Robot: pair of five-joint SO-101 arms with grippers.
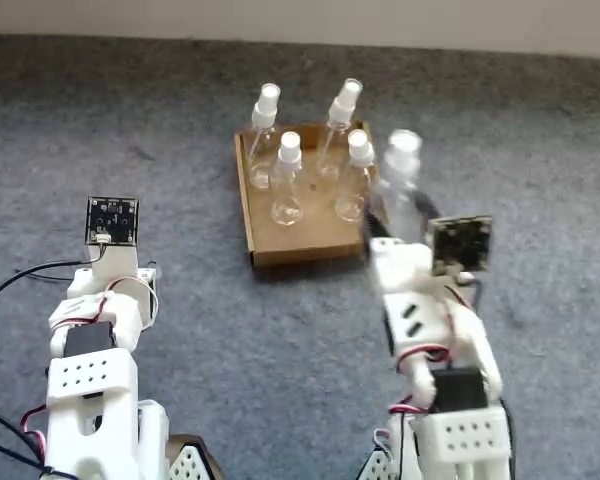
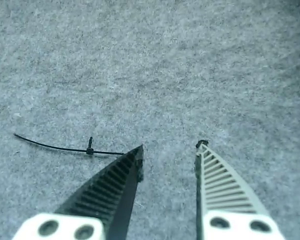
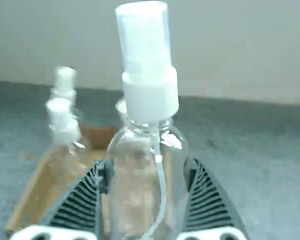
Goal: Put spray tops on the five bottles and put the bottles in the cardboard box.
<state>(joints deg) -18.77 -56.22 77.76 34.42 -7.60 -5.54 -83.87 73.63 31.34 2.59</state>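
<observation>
A clear bottle with a white spray top stands upright between the fingers of my right gripper, which is shut on it. In the high view this bottle is held just off the right edge of the cardboard box. Several capped clear bottles stand in the box, among them one at the back left and one at the front. My left gripper hangs open over bare carpet, well to the left of the box, holding nothing.
Grey carpet covers the whole surface. A black zip tie lies on it just ahead of the left gripper's dark finger. A pale wall runs along the far edge.
</observation>
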